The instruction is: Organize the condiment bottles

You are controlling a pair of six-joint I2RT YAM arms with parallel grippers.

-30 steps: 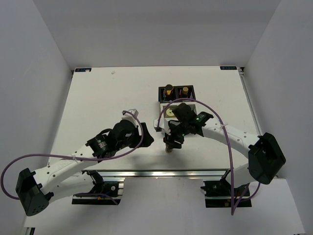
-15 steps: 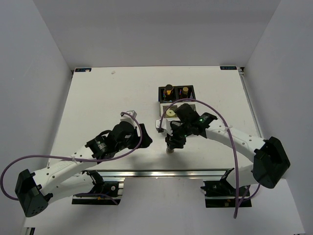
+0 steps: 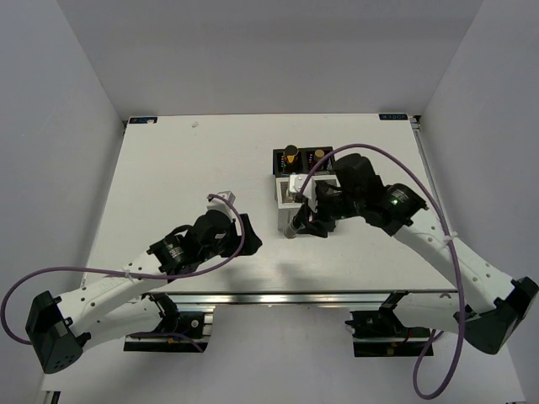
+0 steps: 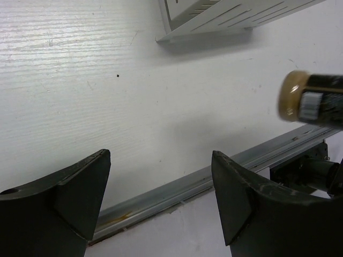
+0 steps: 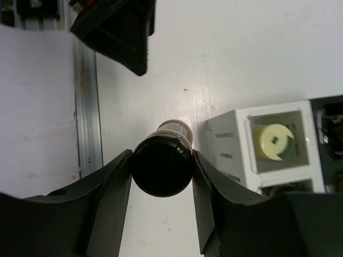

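Note:
My right gripper [image 3: 300, 220] [image 5: 162, 154] is shut on a short brown jar with a black cap [image 5: 162, 167], held tilted above the table just in front of the white-and-black box [image 3: 279, 203]. The jar also shows in the top view [image 3: 290, 228] and in the left wrist view [image 4: 313, 104]. Two tall dark bottles with yellow labels [image 3: 290, 156] [image 3: 319, 157] stand in the box's black back compartments. The cream bottle [image 5: 273, 142] stands in a white front compartment. Another jar top [image 5: 280, 188] peeks from the neighbouring compartment. My left gripper [image 3: 251, 236] [image 4: 161, 160] is open and empty.
The box's white wall shows in the right wrist view [image 5: 225, 144] and its corner in the left wrist view [image 4: 214, 16]. A metal rail [image 3: 269, 297] [image 4: 177, 190] runs along the table's near edge. The left gripper's fingertip [image 5: 120, 32] hangs near the jar.
My right arm has swung right and back, lifting the jar off the table and carrying it towards the box's front. The left arm has barely moved.

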